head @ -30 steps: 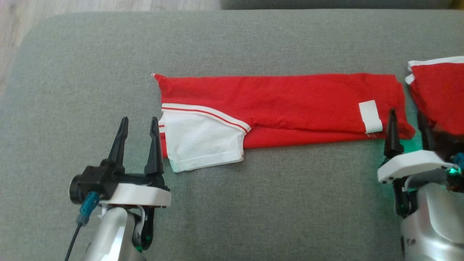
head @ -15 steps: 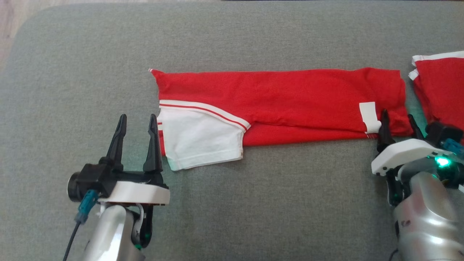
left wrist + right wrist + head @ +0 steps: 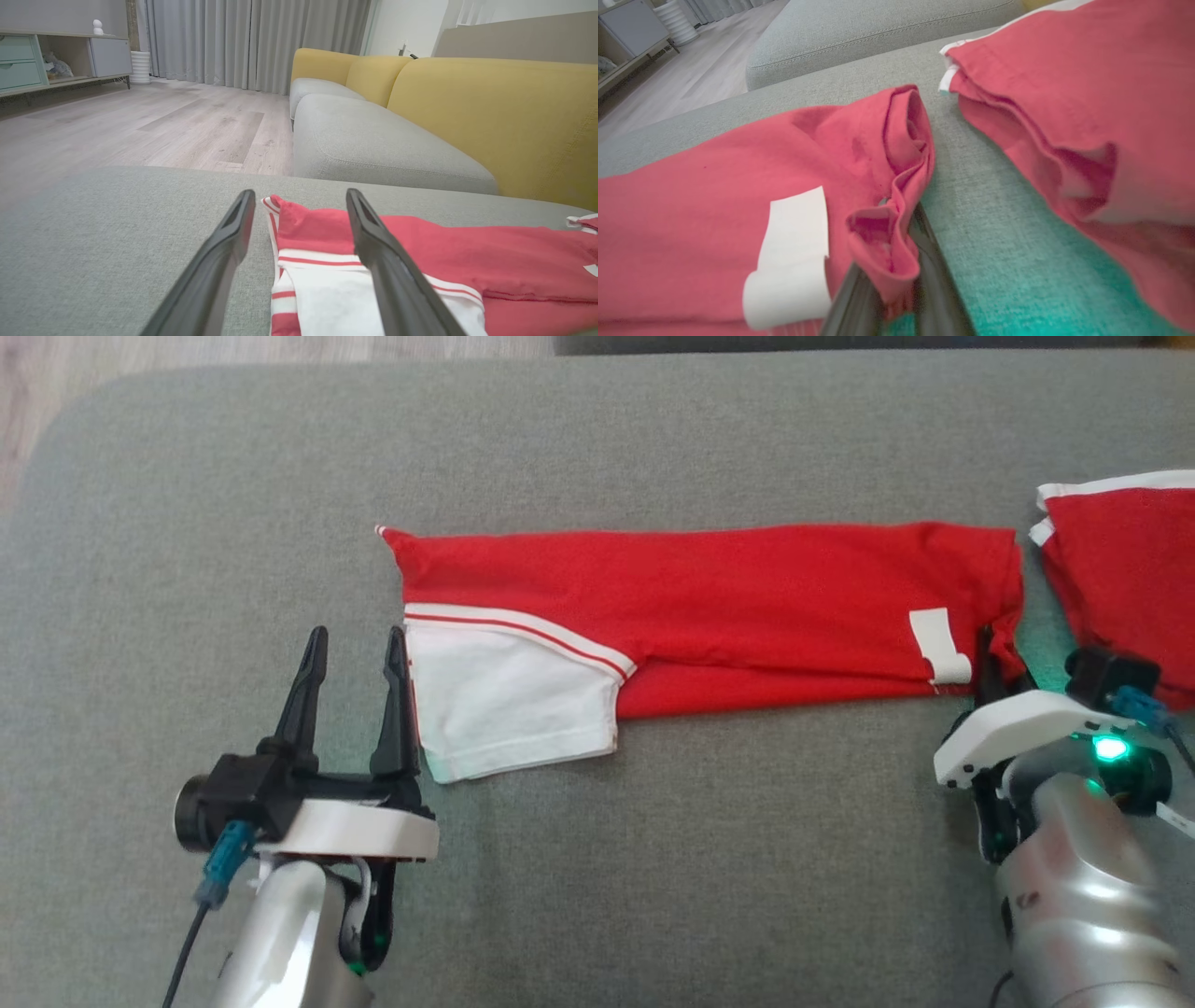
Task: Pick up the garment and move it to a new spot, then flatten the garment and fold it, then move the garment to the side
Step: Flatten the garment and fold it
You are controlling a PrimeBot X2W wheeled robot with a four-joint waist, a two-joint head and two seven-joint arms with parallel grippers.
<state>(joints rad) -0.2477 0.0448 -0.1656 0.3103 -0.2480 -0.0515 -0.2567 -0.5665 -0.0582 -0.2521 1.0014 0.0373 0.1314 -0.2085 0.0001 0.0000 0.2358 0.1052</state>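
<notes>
Right gripper [image 3: 997,661]: fingers pressed together, pinching bunched right-end corner of red garment [image 3: 709,583], beside white tag [image 3: 938,646]. Left gripper [image 3: 357,649]: spread wide, straddling garment's left edge at white sleeve [image 3: 509,700]. Garment lies folded long on grey cushion [image 3: 653,859]; second red garment [image 3: 1120,579] just beside.

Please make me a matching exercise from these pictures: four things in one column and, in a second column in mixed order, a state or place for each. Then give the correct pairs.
Things
1. left pincer
2. right pincer
3. white sleeve
4. second red garment

States or places
A. lies apart, at the head view's right edge
B. shut on the right end of the long red garment
C. open, at the long red garment's left end
D. lies on the long red garment's lower left part

Pairs: 1-C, 2-B, 3-D, 4-A
</notes>
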